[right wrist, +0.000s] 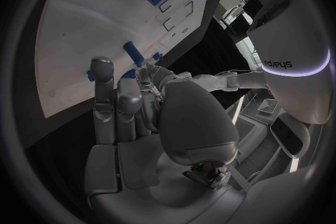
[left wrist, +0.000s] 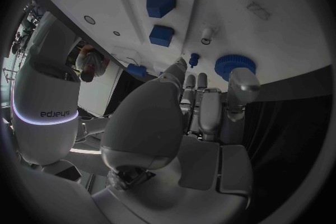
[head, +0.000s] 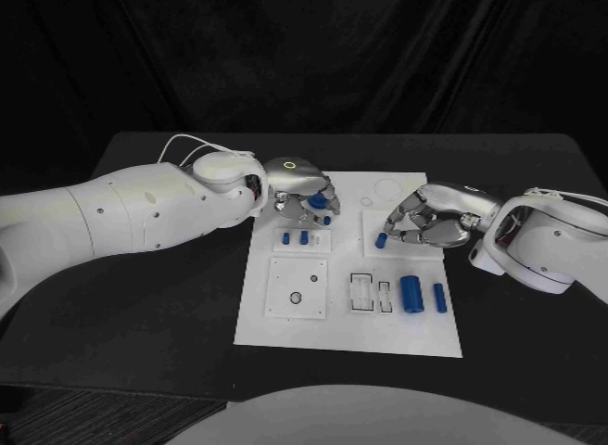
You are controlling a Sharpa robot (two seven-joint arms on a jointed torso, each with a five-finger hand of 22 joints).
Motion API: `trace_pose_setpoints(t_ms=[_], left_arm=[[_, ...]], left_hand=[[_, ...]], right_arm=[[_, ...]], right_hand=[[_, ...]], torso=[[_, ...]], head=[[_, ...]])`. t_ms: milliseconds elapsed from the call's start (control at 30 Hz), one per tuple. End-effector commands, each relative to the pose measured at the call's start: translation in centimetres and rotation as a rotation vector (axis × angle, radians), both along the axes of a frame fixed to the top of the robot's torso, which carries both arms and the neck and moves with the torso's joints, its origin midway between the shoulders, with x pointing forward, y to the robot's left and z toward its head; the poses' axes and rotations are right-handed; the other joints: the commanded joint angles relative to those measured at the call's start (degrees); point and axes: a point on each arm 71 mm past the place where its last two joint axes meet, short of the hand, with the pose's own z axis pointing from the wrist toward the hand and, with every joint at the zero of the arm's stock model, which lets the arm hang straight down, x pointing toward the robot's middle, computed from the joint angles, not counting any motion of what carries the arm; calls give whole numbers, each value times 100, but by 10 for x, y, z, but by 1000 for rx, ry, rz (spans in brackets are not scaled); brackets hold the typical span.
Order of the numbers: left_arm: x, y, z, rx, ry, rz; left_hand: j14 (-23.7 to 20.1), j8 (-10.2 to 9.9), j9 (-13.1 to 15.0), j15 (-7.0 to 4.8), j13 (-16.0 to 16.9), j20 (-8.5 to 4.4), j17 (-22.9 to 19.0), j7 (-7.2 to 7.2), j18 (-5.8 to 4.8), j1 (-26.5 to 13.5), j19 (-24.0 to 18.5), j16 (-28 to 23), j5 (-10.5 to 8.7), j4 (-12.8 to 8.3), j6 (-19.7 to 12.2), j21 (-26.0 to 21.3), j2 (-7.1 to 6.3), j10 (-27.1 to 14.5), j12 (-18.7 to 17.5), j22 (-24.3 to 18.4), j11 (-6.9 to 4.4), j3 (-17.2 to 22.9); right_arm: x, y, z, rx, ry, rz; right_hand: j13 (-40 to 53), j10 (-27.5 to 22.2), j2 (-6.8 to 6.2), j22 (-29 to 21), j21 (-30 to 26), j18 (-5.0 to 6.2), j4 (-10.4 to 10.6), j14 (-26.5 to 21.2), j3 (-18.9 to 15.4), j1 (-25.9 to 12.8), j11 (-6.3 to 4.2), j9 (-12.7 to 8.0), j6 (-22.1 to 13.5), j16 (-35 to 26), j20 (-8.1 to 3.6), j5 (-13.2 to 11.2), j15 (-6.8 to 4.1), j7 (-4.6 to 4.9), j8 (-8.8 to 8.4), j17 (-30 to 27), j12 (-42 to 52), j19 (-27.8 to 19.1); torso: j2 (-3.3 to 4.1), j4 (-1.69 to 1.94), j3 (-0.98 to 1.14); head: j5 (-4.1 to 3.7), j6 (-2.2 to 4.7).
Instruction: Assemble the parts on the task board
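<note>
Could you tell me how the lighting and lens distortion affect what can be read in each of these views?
Head view: dim and even, the white task board stands out against the black table. Left wrist view: fisheye bends the board's edges; the left hand blocks the middle. Right wrist view: same curving, and the right hand hides much of the board.

We see a white task board (head: 285, 336) on a black table (head: 144, 315). Parts are blue: a large blue cylinder (head: 411, 293), a thinner blue rod (head: 439, 297), two small blue pegs (head: 295, 238), one blue peg (head: 382, 241) near the right hand. Both hands silver: left hand (head: 301, 200), right hand (head: 431, 221). Left hand has a green ring light (head: 289, 165) on top. Arms white. We note thin black outlines around the slots (head: 371, 292) on the board. In the left wrist view, two blue blocks (left wrist: 161, 4) and a blue ridged round part (left wrist: 225, 64) on white.
</note>
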Motion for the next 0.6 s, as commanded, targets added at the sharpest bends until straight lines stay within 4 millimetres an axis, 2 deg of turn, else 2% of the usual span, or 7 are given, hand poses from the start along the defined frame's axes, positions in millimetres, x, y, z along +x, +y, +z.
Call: trace_pose_setpoints(t_ms=[33, 200, 233, 333, 600], left_arm=[[0, -1, -3, 23, 25, 2], [0, -3, -5, 25, 28, 3], [0, -3, -5, 24, 29, 2], [0, -3, -6, 24, 29, 3], [0, -5, -12, 31, 40, 10]], left_hand=[[16, -1, -12, -36, 8, -16, -15, -1, -62, 68, 29, 29, 60, -8, 31, 32, 0, 83, -30, 650, -4, 70], [14, -11, -29, -52, -12, -23, -32, 19, -63, 152, 31, 33, 177, -38, 76, 46, 10, 193, -106, 652, -34, 214], [12, -4, -31, -71, -27, -26, -41, 52, -63, 197, 31, 34, 248, -58, 118, 52, 15, 268, -140, 653, -81, 293], [-9, 21, -34, -99, -83, -36, -84, 77, -58, 293, 10, 25, 383, -106, 237, 34, 14, 399, -265, 646, -104, 491], [-38, 32, -47, -87, -201, -50, -153, 130, -58, 276, -7, 9, 429, -114, 408, 44, -57, 562, -526, 644, -67, 757]], right_arm=[[-1, 0, 1, 16, -16, -1], [-1, -1, 1, 19, -19, -1], [-1, -1, 2, 19, -19, -1], [-2, -1, 2, 20, -20, 0], [-3, -1, 2, 21, -20, -1]], right_hand=[[6, 27, -11, 361, 25, 92, 44, 38, -2, -58, 3, 8, -28, 22, 1, -31, -11, -24, 1, 8, 34, 50], [8, 29, -17, 362, 27, 92, 42, 39, -4, -60, 1, 9, -30, 22, 0, -36, -12, -25, 0, 8, 35, 52], [8, 29, -17, 362, 27, 92, 42, 39, -4, -60, 1, 9, -30, 22, 0, -36, -12, -25, 0, 8, 35, 52], [9, 30, -22, 362, 26, 92, 42, 41, -7, -61, 0, 9, -30, 23, 0, -42, -13, -26, 0, 9, 36, 54], [9, 30, -22, 362, 26, 92, 42, 41, -7, -61, 0, 9, -30, 23, 0, -42, -13, -26, 0, 9, 36, 54]], torso=[[1, 10, 2], [-2, 20, 4], [-2, 19, 2], [-4, 14, 1], [-3, 18, 0]], head=[[-2, -1], [-7, -1], [-3, -1], [3, -1], [-3, -1]])
